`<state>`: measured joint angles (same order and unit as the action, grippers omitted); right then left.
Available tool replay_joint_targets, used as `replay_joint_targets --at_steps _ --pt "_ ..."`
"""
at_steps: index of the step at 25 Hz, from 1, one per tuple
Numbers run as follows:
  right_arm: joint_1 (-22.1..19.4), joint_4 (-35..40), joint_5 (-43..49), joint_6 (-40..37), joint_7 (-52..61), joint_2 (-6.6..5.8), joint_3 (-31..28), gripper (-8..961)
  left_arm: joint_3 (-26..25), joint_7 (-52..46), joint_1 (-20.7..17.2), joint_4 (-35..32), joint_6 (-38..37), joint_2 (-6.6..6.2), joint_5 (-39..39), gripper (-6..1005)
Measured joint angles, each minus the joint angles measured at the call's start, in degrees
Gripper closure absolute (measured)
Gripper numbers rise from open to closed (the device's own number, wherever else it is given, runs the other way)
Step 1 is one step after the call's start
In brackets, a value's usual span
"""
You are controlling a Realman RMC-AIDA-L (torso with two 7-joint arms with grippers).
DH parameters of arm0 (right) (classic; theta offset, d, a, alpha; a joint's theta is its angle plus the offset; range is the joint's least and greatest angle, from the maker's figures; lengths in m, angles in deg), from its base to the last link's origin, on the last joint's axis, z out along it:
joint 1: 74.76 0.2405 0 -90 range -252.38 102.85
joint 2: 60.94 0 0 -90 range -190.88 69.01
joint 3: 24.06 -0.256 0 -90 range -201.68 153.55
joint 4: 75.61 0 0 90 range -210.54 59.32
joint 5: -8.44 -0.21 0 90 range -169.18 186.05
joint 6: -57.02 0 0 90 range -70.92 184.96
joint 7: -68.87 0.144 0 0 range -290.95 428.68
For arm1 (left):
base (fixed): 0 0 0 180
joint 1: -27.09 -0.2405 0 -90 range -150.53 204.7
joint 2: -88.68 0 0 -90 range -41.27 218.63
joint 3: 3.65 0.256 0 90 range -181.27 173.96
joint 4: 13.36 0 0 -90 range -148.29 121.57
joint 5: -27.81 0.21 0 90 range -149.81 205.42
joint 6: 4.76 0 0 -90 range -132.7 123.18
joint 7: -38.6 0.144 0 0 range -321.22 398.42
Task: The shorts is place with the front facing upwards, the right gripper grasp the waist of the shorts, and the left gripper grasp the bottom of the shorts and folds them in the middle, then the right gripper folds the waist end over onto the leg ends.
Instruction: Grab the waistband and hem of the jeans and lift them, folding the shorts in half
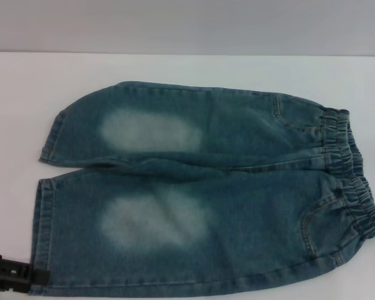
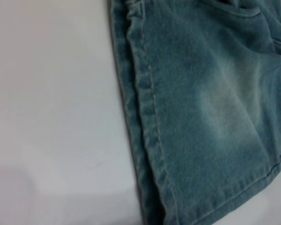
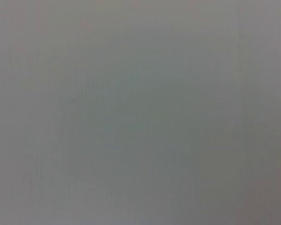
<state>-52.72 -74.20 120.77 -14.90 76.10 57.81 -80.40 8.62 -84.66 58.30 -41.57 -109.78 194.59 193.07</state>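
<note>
Blue denim shorts (image 1: 225, 206) lie flat and front up on the white table (image 1: 175, 65). The ruffled elastic waist (image 1: 353, 172) is at the right. The bottom of the shorts points left, with the far leg hem (image 1: 53, 137) and the near leg hem (image 1: 40, 231) side by side. My left gripper (image 1: 25, 274) shows as a black claw at the lower left corner, right at the near hem's front corner. The left wrist view looks down on that stitched hem (image 2: 145, 117). My right gripper is out of view, and its wrist view shows only plain grey.
White table surface (image 2: 51, 117) extends to the left of the leg hems and behind the shorts. A grey wall (image 1: 187, 25) runs along the table's far edge.
</note>
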Motion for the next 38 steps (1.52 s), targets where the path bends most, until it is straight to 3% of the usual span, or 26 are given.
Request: replay_joint_targets --at_steps 12,38 --pt "-0.05 -0.01 0.0 -0.07 0.34 -0.09 1.32 300 2.64 -0.19 1.04 0.19 0.95 0.09 0.01 223" --pt "-0.6 -0.18 0.01 0.25 0.3 -0.01 2.04 300 2.38 1.63 2.44 0.25 0.62 0.88 -0.8 225"
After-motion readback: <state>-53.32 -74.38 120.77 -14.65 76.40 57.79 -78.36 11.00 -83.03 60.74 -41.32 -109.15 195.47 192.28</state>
